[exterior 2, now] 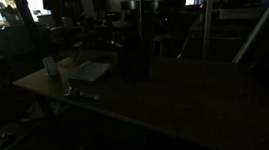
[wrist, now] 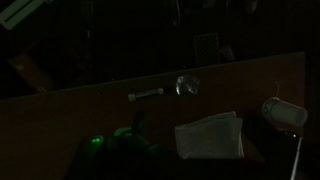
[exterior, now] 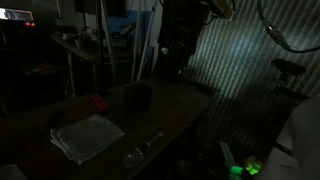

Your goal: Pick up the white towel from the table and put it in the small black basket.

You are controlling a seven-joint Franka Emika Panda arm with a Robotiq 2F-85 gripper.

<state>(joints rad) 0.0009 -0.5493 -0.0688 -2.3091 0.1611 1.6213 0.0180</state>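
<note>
The scene is very dark. The white towel (exterior: 88, 136) lies folded flat on the table, and also shows in an exterior view (exterior 2: 89, 71) and in the wrist view (wrist: 210, 137). A small dark box, apparently the black basket (exterior: 138, 97), stands on the table beyond the towel; a dark shape (exterior 2: 133, 60) is probably the same basket. My gripper (exterior: 180, 63) hangs high above the table's far end, well away from the towel. It is too dark to see its fingers clearly, but they show at the bottom of the wrist view.
A white cup (wrist: 285, 112) stands by the towel. A marker (wrist: 146, 95) and a clear crumpled object (wrist: 187, 86) lie near the table edge. A red object (exterior: 98, 102) sits next to the basket. A green-lit item (exterior: 245, 168) lies below the table.
</note>
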